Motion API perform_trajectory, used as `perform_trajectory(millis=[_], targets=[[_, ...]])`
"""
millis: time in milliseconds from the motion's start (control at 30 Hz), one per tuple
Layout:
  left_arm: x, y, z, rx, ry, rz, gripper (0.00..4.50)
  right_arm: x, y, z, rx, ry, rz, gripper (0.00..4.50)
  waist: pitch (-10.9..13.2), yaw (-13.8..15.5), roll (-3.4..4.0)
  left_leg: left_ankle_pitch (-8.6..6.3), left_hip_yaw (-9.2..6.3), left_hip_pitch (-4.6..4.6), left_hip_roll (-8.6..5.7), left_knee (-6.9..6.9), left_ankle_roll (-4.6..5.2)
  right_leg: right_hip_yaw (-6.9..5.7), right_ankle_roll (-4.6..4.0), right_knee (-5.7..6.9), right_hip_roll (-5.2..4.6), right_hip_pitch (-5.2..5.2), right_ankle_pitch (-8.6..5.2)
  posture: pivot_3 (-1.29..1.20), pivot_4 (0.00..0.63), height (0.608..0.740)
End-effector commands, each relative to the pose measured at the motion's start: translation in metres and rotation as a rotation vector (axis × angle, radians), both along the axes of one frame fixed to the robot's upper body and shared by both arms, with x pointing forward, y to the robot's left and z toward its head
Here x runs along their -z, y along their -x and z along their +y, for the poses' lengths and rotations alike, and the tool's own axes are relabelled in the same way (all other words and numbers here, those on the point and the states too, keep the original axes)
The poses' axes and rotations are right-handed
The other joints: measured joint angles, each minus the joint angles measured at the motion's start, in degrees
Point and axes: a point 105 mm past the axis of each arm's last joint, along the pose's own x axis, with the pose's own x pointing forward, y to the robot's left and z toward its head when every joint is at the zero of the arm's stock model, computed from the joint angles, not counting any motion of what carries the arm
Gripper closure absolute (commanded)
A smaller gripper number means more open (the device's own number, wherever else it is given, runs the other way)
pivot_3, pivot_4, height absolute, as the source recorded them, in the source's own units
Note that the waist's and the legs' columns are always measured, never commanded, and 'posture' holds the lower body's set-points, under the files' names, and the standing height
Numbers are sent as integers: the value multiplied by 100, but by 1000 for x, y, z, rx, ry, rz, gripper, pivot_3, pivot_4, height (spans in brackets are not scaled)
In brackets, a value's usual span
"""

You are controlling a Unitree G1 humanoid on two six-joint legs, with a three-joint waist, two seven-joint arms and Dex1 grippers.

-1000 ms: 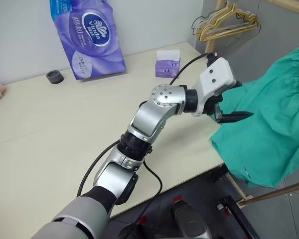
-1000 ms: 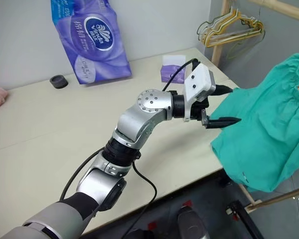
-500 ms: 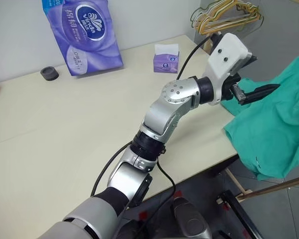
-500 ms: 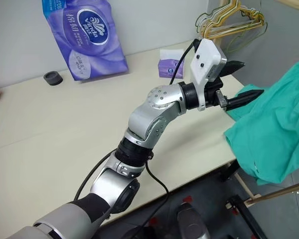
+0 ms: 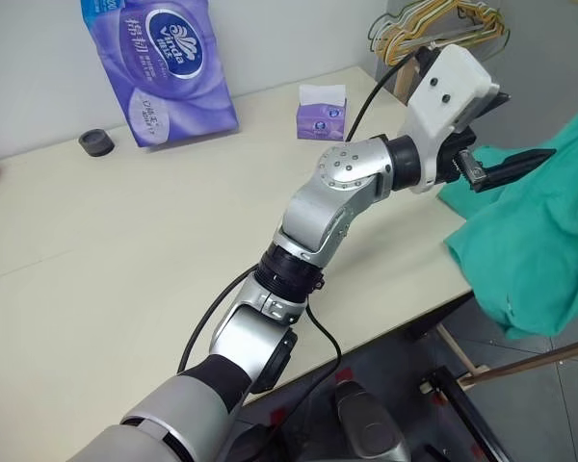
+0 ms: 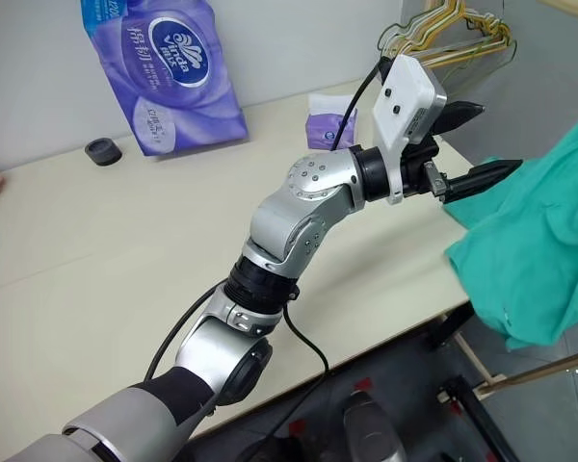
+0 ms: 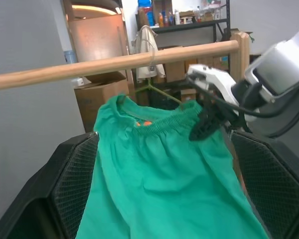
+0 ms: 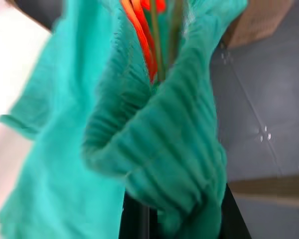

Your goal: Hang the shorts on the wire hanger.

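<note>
The teal shorts (image 7: 159, 164) hang to the right of the table's corner, gathered waistband up, with an orange-red mark inside it. The wire hanger (image 7: 157, 89) is a thin green wire. Its hook sits over a wooden rod (image 7: 114, 63) and its frame runs down into the waistband (image 8: 157, 45). My right gripper (image 7: 199, 133) is shut on the waistband at the shorts' upper corner. My left gripper (image 6: 499, 137) stands open beside the shorts (image 5: 539, 250) and points at them. Its lower fingertip overlaps their near edge; I cannot tell whether it touches.
On the cream table (image 5: 125, 241) stand a purple tissue pack (image 5: 164, 67), a small tissue box (image 5: 322, 114) and a black round thing (image 5: 94, 142). Bunched yellow hangers (image 5: 438, 29) hang behind the table's far corner. A wooden rack bar (image 5: 530, 361) runs low under the shorts.
My left gripper has risen and stays open. The shorts have drawn off to the right, away from the table's edge, with the right gripper still shut on them. The camera has shifted too.
</note>
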Motion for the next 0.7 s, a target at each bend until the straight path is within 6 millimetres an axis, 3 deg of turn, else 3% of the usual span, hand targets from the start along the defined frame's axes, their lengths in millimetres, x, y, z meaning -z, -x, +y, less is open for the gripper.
perform_trajectory(millis=[33,333,700], targets=[[-16,13,-4,46,42,-44,15,-30,12,-1,27,61,-92,4500,23,-5,-5,-1,3,1,0,0,0,7,2,0,3,-1,0,-407,225,740],[-22,21,-12,93,48,-67,15,-15,22,-34,169,-43,-47,4500,64,-16,-14,-8,28,2,-5,0,5,48,17,-3,4,-5,1,-427,235,740],[-21,25,-15,99,46,-80,15,24,13,-22,75,-156,64,4500,106,-18,-13,-9,40,6,-6,1,6,63,25,-3,5,-5,4,-405,242,740]])
